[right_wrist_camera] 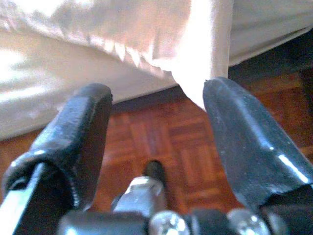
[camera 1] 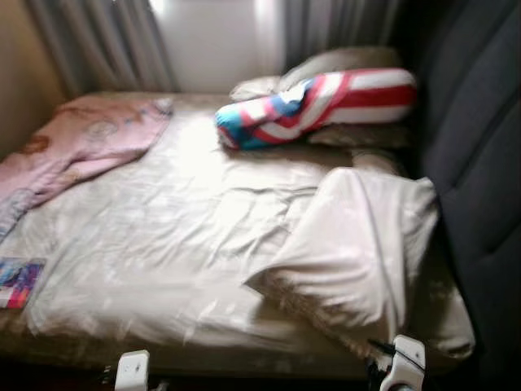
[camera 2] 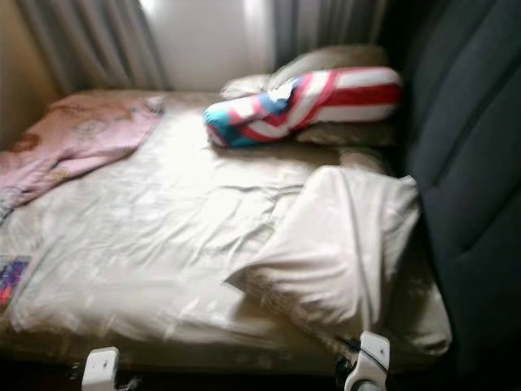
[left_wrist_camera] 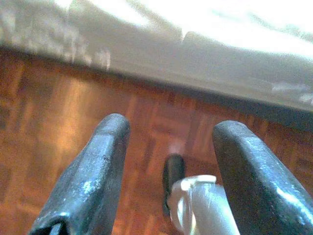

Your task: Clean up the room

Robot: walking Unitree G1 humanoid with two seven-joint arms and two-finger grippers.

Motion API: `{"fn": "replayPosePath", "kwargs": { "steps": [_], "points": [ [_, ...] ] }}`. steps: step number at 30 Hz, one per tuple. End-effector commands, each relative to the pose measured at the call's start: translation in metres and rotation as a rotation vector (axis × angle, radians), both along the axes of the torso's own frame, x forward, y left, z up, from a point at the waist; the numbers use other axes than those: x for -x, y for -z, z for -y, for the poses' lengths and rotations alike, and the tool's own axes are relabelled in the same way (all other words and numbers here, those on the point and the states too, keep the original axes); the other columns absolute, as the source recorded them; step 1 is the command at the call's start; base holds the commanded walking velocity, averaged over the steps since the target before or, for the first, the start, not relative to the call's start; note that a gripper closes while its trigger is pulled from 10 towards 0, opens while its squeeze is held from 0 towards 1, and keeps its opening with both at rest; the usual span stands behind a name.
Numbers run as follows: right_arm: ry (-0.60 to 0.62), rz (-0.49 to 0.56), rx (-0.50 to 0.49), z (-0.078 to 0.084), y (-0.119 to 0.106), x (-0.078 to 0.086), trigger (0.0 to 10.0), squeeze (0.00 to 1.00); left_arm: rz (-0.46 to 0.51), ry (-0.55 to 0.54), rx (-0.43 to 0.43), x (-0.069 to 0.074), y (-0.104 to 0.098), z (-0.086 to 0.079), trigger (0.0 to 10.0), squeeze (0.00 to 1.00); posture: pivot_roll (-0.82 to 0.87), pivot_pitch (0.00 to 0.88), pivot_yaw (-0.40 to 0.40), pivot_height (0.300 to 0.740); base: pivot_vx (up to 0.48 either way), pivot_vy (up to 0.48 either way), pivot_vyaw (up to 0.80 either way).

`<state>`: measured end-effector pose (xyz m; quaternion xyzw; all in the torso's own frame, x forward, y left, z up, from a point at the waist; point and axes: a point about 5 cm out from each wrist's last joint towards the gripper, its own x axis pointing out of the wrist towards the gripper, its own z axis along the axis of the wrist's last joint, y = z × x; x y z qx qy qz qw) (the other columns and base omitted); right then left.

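Note:
A bed with a rumpled cream sheet (camera 1: 187, 220) stands in front of me. On it lie a pink blanket (camera 1: 77, 147) at the far left, a red, white and blue striped bolster (camera 1: 326, 102) against beige pillows (camera 1: 342, 61), and a cream pillow (camera 1: 358, 244) tilted at the near right corner. Both arms hang low at the bed's near side, the left wrist (camera 1: 133, 371) and the right wrist (camera 1: 404, 362) just in view. My left gripper (left_wrist_camera: 171, 129) is open over the wooden floor. My right gripper (right_wrist_camera: 156, 93) is open below the hanging cream cloth (right_wrist_camera: 195, 54).
A small colourful flat item (camera 1: 18, 281) lies at the bed's left edge. A dark padded headboard (camera 1: 476, 147) rises along the right. Grey curtains (camera 1: 106, 41) and a bright window are behind the bed. Reddish parquet floor (left_wrist_camera: 58, 137) runs under the bed's edge.

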<state>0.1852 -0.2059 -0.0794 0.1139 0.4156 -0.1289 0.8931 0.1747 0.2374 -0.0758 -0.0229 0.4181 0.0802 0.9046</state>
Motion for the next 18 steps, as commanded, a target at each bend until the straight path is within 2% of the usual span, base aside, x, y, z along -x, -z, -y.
{"fn": "replayPosePath", "kwargs": {
  "steps": [1, 11, 18],
  "points": [
    [0.012, -0.006, 0.024, 0.009, 0.000, 0.004, 10.0, 0.00, -0.006, 0.021, 0.014, -0.003, 0.001, 0.008, 10.0, 0.00, -0.02, 0.000, 0.011, 0.740, 0.330, 0.000, 0.00],
    [0.017, 0.019, 0.020, 0.009, -0.001, 0.002, 10.0, 0.00, 0.031, 0.021, 0.016, -0.010, -0.003, 0.007, 10.0, 0.00, -0.02, 0.000, 0.013, 0.740, 0.330, 0.000, 0.00],
    [0.044, 0.099, 0.006, 0.009, -0.006, -0.004, 10.0, 0.00, 0.135, 0.015, 0.023, -0.033, -0.017, 0.006, 10.0, 0.00, -0.02, 0.000, 0.011, 0.740, 0.000, 0.000, 0.00]
  ]
}}
